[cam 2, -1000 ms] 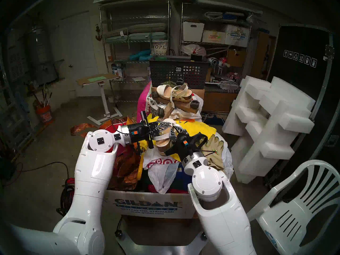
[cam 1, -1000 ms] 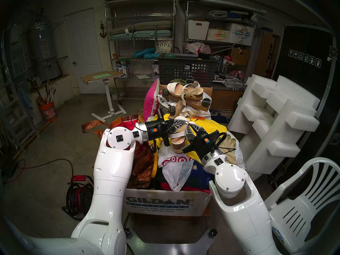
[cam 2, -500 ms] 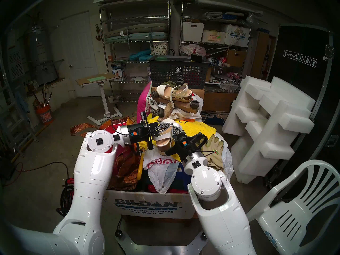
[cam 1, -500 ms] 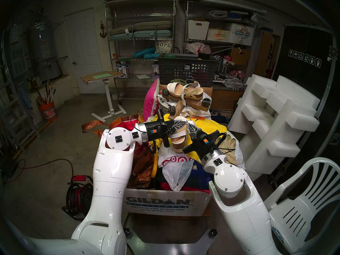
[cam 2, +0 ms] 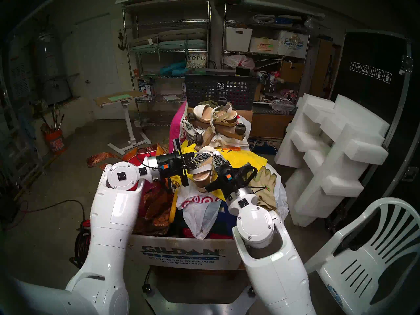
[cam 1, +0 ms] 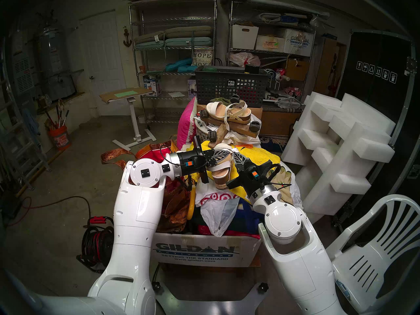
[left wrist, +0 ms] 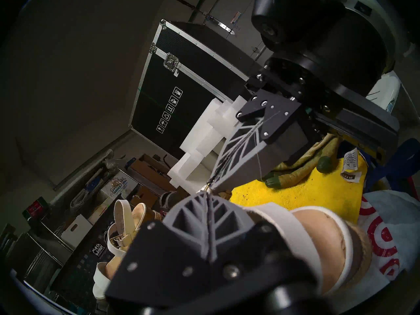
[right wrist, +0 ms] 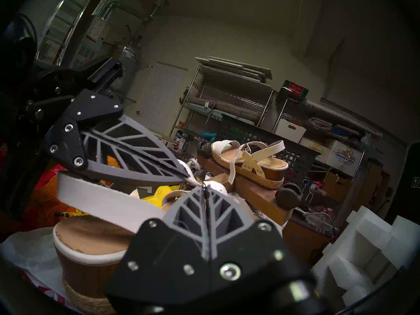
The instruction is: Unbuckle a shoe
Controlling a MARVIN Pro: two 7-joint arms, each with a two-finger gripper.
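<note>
The shoe (cam 1: pixel 222 172), a white-strapped wedge sandal with a tan insole and jute-wrapped sole, sits raised on the clutter pile, heel end toward me (right wrist: pixel 91 237). My left gripper (cam 1: pixel 230 150) reaches in from the left and is shut on the thin ankle strap above the shoe. My right gripper (cam 1: pixel 234 154) comes from the right and is shut on the same strap. The two tips nearly touch. In the right wrist view a small gold buckle (right wrist: pixel 198 180) shows between the left gripper (right wrist: pixel 188 176) and the right gripper (right wrist: pixel 203 187). The left wrist view shows both closed tips meeting (left wrist: pixel 207 192).
A flatter white-strapped platform sandal (cam 1: pixel 229 113) lies on a wooden dolly behind. The pile of bags and a yellow towel (cam 1: pixel 261 155) fills a Gildan box (cam 1: pixel 197 251). A grey mesh basket (cam 1: pixel 229 85), white foam blocks (cam 1: pixel 341 137) and a white plastic chair (cam 1: pixel 375 251) stand around.
My right gripper went from open to shut and moved in to the left gripper's tips. The left arm drew back slightly to the left with the strap.
</note>
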